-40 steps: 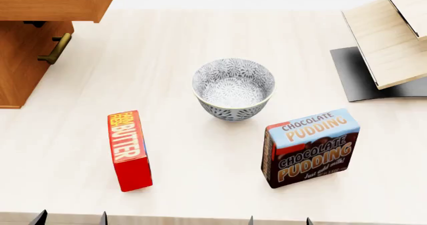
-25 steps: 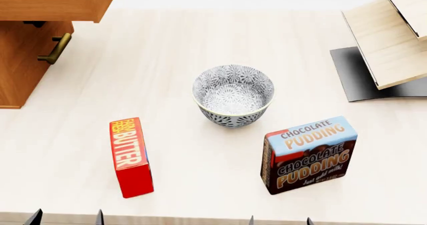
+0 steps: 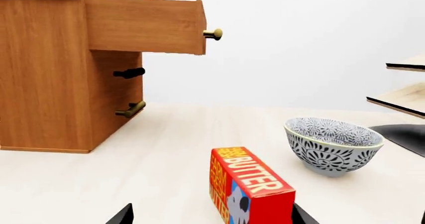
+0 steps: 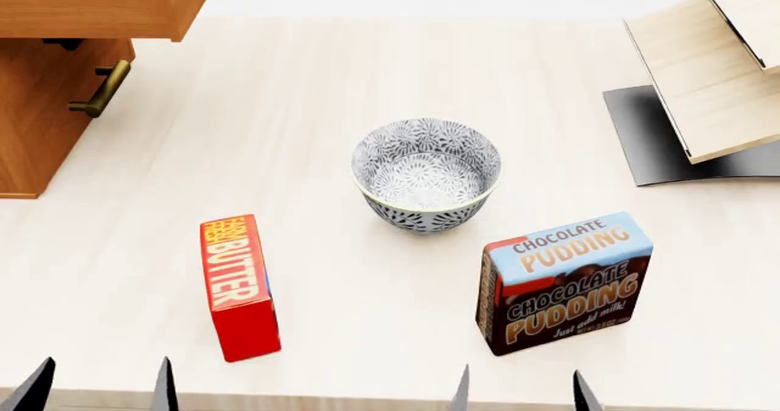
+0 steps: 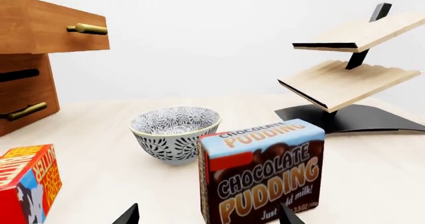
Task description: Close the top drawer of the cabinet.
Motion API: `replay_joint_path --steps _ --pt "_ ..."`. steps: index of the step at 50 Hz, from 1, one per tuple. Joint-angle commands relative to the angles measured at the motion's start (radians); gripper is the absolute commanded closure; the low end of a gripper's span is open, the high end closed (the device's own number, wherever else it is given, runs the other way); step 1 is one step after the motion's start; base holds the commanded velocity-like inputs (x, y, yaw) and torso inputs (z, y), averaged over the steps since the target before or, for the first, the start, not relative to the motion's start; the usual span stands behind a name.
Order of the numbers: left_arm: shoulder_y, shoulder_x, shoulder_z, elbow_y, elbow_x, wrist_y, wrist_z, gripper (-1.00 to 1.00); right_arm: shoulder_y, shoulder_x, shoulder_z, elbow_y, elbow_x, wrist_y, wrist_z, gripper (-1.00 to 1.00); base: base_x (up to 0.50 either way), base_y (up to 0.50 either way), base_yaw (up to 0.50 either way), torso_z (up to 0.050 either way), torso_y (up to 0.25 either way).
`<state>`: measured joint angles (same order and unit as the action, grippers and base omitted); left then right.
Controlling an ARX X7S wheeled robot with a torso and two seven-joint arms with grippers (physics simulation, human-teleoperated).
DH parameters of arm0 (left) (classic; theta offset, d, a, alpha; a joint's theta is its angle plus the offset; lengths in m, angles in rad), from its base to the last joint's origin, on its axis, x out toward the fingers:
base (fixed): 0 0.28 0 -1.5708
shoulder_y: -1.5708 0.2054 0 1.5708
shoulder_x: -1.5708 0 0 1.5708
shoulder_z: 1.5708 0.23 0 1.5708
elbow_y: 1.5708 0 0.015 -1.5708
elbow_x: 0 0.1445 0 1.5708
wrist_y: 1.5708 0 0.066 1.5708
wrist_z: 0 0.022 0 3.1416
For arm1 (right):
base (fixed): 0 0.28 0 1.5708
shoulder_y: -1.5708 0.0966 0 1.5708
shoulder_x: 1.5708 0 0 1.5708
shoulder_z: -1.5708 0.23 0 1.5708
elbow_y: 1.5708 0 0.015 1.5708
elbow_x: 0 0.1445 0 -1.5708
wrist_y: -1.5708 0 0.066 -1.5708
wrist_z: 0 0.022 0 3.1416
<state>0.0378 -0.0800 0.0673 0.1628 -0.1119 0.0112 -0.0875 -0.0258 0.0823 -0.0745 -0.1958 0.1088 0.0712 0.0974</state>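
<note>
1. The cabinet (image 3: 59, 74) is seen at the table's far left side.
2. The top drawer (image 3: 146, 25) is pulled far out, so nothing is done yet.
3. The butter box (image 4: 237, 286) and bowl (image 4: 426, 173) are passed on the way.
4. The left gripper (image 4: 98, 388) and right gripper (image 4: 521, 391) are held wide apart, touching nothing.
</note>
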Motion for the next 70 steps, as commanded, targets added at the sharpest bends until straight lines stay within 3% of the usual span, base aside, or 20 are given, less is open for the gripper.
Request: replay_joint_path --steps 1,6,9,13,17,30,36,70 --pt "0.036 -0.041 0.023 0.337 -0.022 -0.162 -0.036 -1.00 -0.023 0.043 0.001 -0.442 0.064 0.216 0.047 -1.00 0.00 0.00 0.00 0.000 0.000" --pt "0.029 -0.077 0.042 0.653 -0.042 -0.420 -0.069 -1.00 0.027 0.074 0.028 -0.775 0.126 0.444 0.099 -1.00 0.00 0.00 0.00 0.000 0.000" --pt "0.020 -0.085 0.032 0.748 -0.073 -0.489 -0.077 -1.00 0.052 0.085 0.033 -0.846 0.153 0.510 0.121 -1.00 0.00 0.00 0.00 0.000 0.000" --pt "-0.002 -0.101 0.027 0.860 -0.106 -0.577 -0.090 -1.00 0.108 0.332 -0.090 -0.851 0.340 0.414 0.416 -1.00 0.00 0.00 0.00 0.000 0.000" --pt "-0.014 -0.109 0.035 0.873 -0.113 -0.591 -0.100 -1.00 0.145 0.423 -0.168 -0.848 0.400 0.359 0.527 -1.00 0.00 0.00 0.00 0.000 0.000" --pt "-0.022 -0.127 0.044 0.866 -0.134 -0.608 -0.130 -1.00 0.161 0.412 -0.137 -0.793 0.549 0.413 0.589 -1.00 0.00 0.00 0.00 0.000 0.000" --pt "-0.021 -0.133 0.053 0.862 -0.141 -0.603 -0.141 -1.00 0.151 0.424 -0.151 -0.797 0.529 0.390 0.566 -1.00 0.11 0.00 0.00 0.000 0.000" --pt "-0.041 -0.186 0.077 0.862 -0.193 -0.603 -0.211 -1.00 0.160 0.454 -0.158 -0.798 0.562 0.369 0.584 -1.00 0.50 0.00 0.00 0.000 0.000"
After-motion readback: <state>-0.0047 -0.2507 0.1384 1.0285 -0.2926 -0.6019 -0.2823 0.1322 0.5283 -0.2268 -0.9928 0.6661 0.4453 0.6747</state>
